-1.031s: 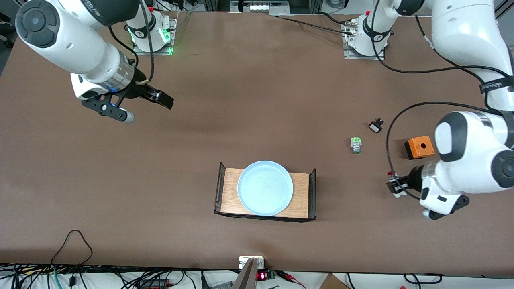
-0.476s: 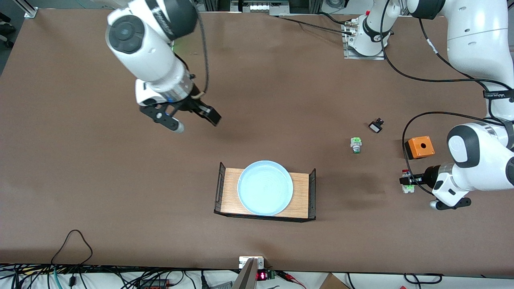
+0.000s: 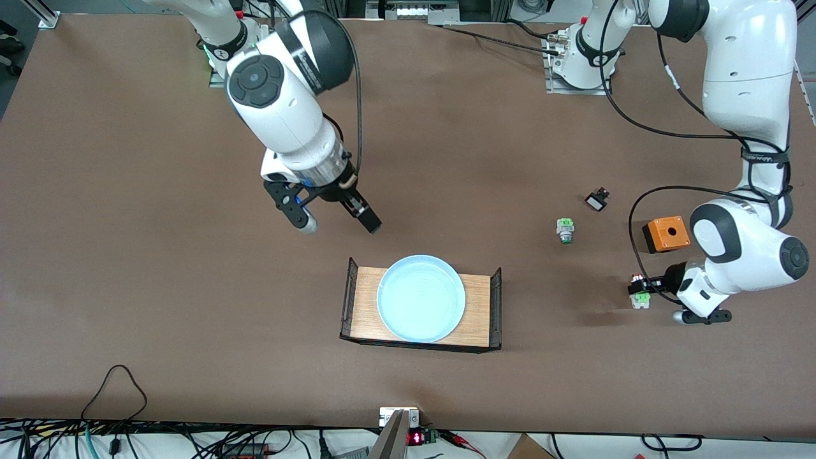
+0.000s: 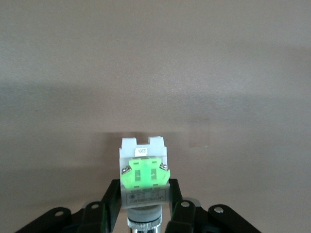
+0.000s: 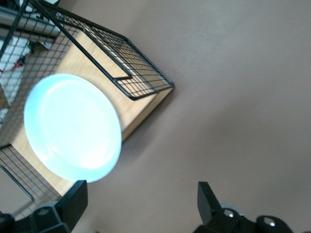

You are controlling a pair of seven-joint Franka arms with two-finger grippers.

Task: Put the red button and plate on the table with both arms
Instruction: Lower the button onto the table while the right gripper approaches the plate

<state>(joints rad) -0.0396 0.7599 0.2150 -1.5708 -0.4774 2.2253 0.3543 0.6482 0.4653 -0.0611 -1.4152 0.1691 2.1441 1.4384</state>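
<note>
While clamping red button [image 4: 144, 180], left hand [image 3: 639, 292] low.

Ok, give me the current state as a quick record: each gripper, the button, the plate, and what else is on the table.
left gripper: shut on the red button, low over the table near the orange box
right gripper: open, empty, over the table beside the tray
plate: on the wooden tray, not yet gripped
other items: green-and-silver button, small black part
</note>
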